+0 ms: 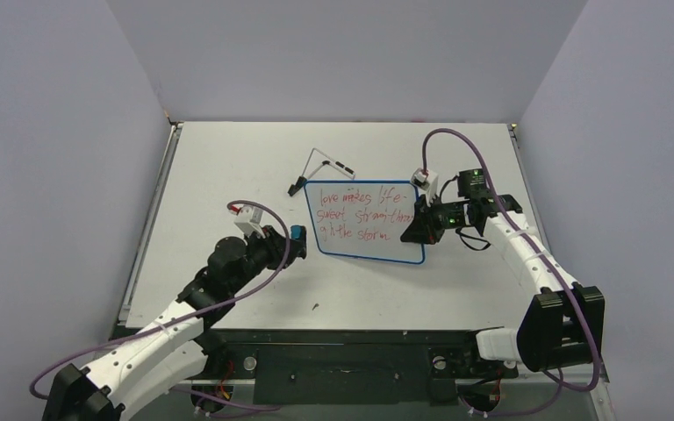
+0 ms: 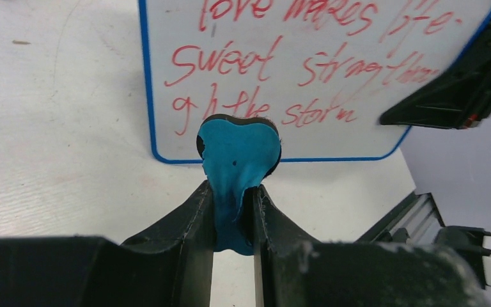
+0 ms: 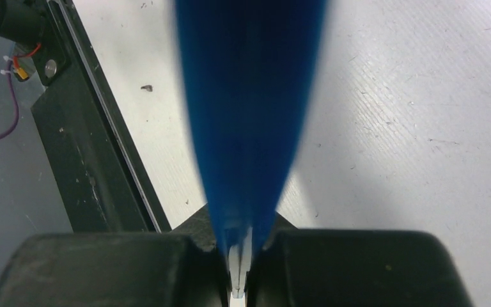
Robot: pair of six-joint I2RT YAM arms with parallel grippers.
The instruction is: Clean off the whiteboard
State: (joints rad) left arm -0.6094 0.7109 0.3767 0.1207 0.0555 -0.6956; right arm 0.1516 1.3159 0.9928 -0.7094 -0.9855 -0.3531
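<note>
Grey walls close in three sides of the white desk (image 1: 228,175). Slightly toward 3 o'clock from the desk's middle sits the whiteboard (image 1: 367,250), blue-rimmed, with three lines of red handwriting across it. A light grey wire stand (image 1: 342,166) juts out beyond its 11 o'clock corner. At the board's 3 o'clock edge my right fingers (image 1: 419,224) are clamped tight on the blue rim. My left fingers (image 1: 283,237) pinch the blue-faced eraser (image 2: 238,153) between them, just off the board's 9 o'clock edge; whether it touches the board I cannot tell.
</note>
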